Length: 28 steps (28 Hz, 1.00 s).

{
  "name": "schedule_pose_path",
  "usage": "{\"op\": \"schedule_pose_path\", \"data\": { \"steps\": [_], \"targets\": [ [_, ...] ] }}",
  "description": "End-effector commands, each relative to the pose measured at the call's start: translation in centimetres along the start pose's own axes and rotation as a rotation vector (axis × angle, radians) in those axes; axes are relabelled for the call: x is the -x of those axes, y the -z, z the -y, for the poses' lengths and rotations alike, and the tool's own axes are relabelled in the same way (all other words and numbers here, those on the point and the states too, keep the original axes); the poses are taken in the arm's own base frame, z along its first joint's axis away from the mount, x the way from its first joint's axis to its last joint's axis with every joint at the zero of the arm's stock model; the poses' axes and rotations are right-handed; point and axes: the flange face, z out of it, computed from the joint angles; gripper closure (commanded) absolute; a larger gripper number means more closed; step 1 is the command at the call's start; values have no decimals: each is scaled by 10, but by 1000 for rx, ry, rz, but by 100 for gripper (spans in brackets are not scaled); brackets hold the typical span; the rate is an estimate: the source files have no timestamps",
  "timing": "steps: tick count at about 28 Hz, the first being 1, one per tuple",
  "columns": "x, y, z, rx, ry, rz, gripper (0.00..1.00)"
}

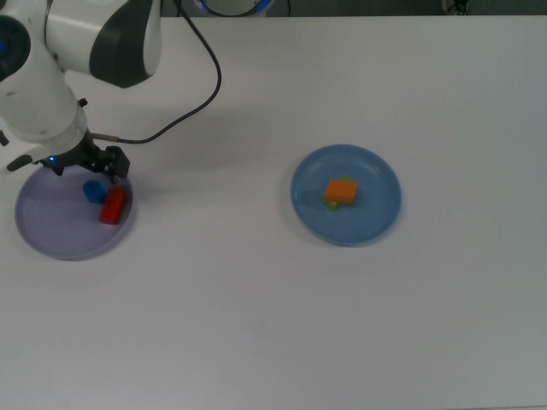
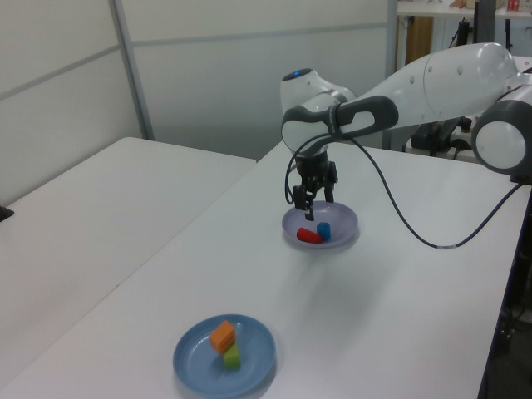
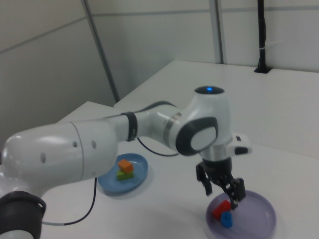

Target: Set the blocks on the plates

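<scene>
Clearly parted and empty, the jaws of the gripper (image 2: 312, 200) hang just above the lavender plate (image 1: 43, 231), touching nothing. From the top view's upper left the white arm (image 1: 60, 77) reaches down, wrist pointing at the bench (image 1: 256, 325). On the lavender plate lie the blue block (image 1: 93, 191) and, just beside it, the red cylinder (image 1: 112, 206). Well apart, toward the top view's right, the blue plate (image 1: 376, 218) carries the orange wedge (image 1: 341, 191), which sits atop the green bar (image 2: 231, 357).
</scene>
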Motion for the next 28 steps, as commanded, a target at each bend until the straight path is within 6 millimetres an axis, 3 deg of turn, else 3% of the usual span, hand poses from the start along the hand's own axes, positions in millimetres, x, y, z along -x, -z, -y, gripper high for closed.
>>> {"op": "schedule_pose_path", "data": {
  "steps": [1, 3, 9, 11, 20, 28],
  "targets": [
    [22, 66, 50, 10, -55, -24, 0],
    [31, 80, 62, 10, -90, -15, 0],
    [75, 140, 134, 21, -71, 30, 0],
    [87, 156, 144, 12, -62, 31, 0],
    [143, 231, 164, -55, -39, -23, 0],
    [160, 250, 168, -69, -27, -34, 0]
  ]
}}
